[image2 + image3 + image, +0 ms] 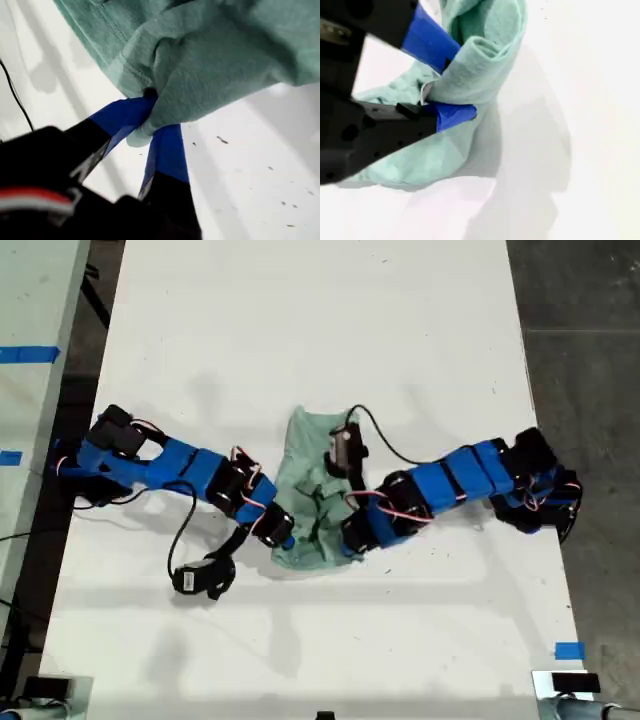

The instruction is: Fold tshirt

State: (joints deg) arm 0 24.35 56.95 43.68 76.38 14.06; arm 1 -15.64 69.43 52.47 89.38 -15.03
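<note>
The pale mint-green tshirt point(313, 495) lies crumpled on the white table point(300, 330), between the two blue arms. In the first wrist view, my first gripper point(156, 116) is shut on a bunched hem of the tshirt point(210, 60). In the exterior view it sits at the garment's lower left point(283, 536). My second gripper point(460, 87) is shut on a folded edge of the tshirt point(485, 65), with a small white tag point(425, 93) by its fingers. The exterior view places it at the garment's lower right point(350, 537).
A wrist camera point(200, 577) and its black cable point(182, 530) hang off the arm on the exterior view's left. Another camera point(345, 447) sits over the shirt. Bare white table lies behind and in front of the arms. Blue tape point(568, 650) marks the near right edge.
</note>
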